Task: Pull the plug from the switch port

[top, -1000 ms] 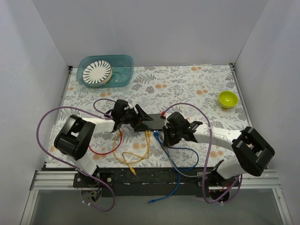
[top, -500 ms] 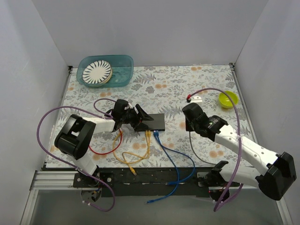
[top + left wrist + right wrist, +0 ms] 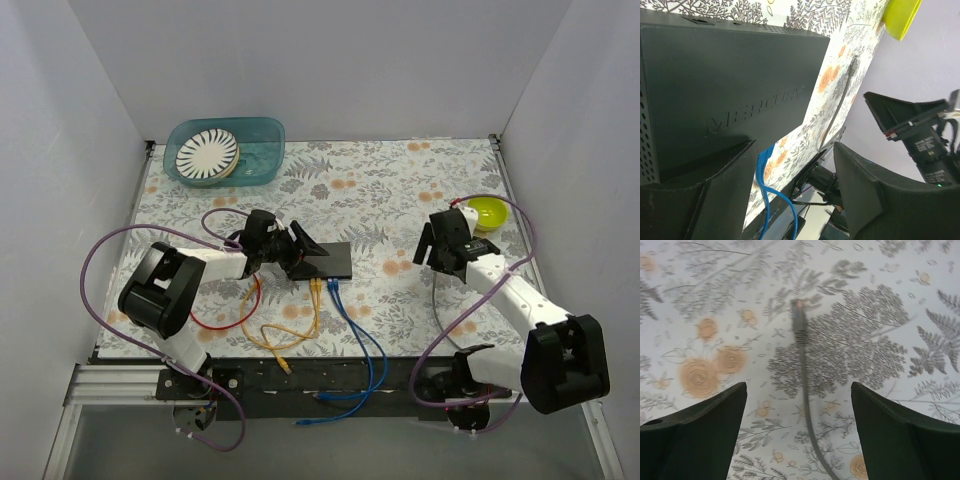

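Note:
The switch (image 3: 330, 260) (image 3: 730, 75) is a flat black box lying mid-table. My left gripper (image 3: 297, 252) (image 3: 790, 147) is at its left end, jaws apart. One finger (image 3: 715, 185) lies against the box, while the other (image 3: 865, 190) stands clear of its socket edge. A grey plug (image 3: 798, 317) (image 3: 853, 65) on its grey cable lies loose on the floral cloth, away from the switch. My right gripper (image 3: 438, 248) (image 3: 797, 385) hovers over it, open and empty. A blue plug (image 3: 763, 156) (image 3: 332, 287) sits at the switch's socket edge.
Yellow cables (image 3: 316, 287) and blue cables trail from the switch's front edge to the near table edge. A red cable (image 3: 225, 322) loops at the left. A green bowl (image 3: 487, 211) stands just right of my right gripper. A teal tub (image 3: 262, 150) holding a plate is at the back left.
My right gripper has moved from the switch's right end toward the green bowl, taking the grey plug along. It has opened and the plug now lies on the cloth. The left arm has not moved.

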Motion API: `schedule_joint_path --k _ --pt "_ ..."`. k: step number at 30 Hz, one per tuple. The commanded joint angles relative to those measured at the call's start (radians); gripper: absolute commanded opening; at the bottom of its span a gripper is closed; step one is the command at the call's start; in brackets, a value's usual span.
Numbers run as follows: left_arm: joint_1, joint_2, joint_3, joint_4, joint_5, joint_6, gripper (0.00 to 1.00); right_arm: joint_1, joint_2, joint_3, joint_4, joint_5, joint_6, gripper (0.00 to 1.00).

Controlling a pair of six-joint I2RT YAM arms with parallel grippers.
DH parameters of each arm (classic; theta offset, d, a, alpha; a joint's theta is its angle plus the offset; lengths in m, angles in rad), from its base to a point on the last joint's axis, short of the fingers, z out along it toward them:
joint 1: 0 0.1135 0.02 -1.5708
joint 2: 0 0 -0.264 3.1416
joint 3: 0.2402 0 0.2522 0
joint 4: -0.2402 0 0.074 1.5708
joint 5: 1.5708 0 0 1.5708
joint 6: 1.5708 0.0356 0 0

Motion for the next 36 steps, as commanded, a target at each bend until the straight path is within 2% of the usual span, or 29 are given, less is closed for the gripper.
schedule_joint_path --k 1,4,6,7,9,10,13,16,20,28,36 --pt "0.0 0.012 -0.008 -0.085 -0.05 0.034 0.63 0.097 -0.031 0.108 0.136 -0.077 -0.091 0.98" --pt "0.0 0.008 -0.02 -0.065 -0.041 0.034 0.63 0.157 -0.031 0.07 0.257 -0.296 -0.079 0.98" --pt "0.0 0.015 -0.024 -0.044 -0.026 0.034 0.62 0.19 -0.007 0.022 0.346 -0.483 -0.007 0.96" --pt "0.0 0.02 -0.024 -0.036 -0.017 0.034 0.63 0.202 0.004 -0.027 0.445 -0.536 0.018 0.86" --pt "0.0 0.026 -0.024 -0.03 0.0 0.034 0.63 0.243 0.044 -0.065 0.52 -0.625 0.088 0.76" --pt "0.0 0.027 -0.024 -0.029 0.005 0.034 0.63 0.257 0.058 -0.09 0.573 -0.643 0.099 0.65" --pt "0.0 0.029 -0.031 -0.024 0.01 0.034 0.62 0.32 0.095 -0.093 0.597 -0.668 0.11 0.47" --pt "0.0 0.038 -0.04 -0.019 0.016 0.033 0.62 0.352 0.168 -0.107 0.661 -0.767 0.136 0.47" --pt "0.0 0.04 -0.051 -0.012 0.02 0.03 0.62 0.371 0.25 -0.143 0.779 -0.803 0.191 0.52" --pt "0.0 0.024 -0.059 -0.016 0.029 0.028 0.62 0.36 0.388 -0.157 0.917 -0.814 0.26 0.52" --pt "0.0 0.009 -0.068 -0.035 0.033 0.037 0.62 0.332 0.452 -0.18 1.068 -0.785 0.359 0.5"
